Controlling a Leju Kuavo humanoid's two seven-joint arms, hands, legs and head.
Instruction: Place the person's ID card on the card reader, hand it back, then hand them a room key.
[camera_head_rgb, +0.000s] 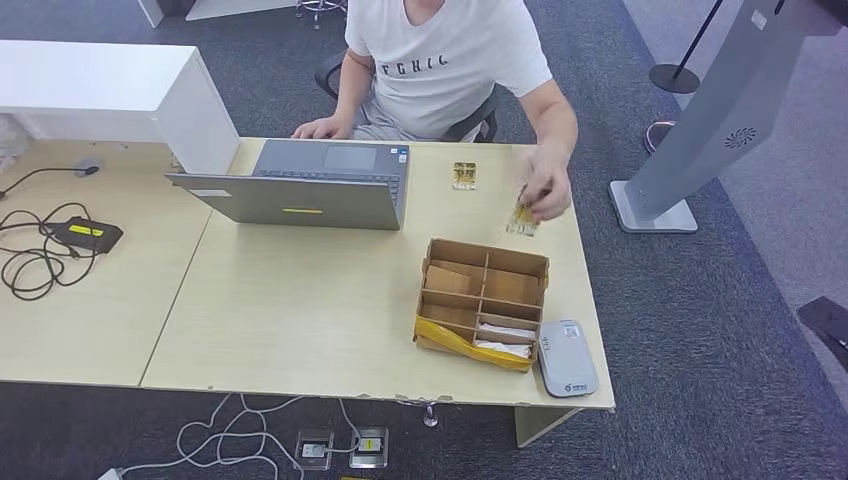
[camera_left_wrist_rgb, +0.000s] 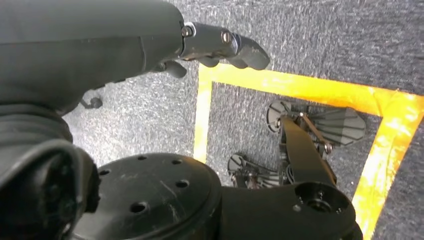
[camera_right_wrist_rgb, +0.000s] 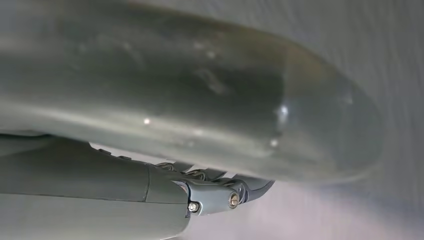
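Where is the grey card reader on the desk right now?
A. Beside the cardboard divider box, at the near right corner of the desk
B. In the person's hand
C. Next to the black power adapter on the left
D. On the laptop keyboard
A: the head view shows the card reader lying flat on the desk right next to the cardboard divider box, near the desk's front right corner.
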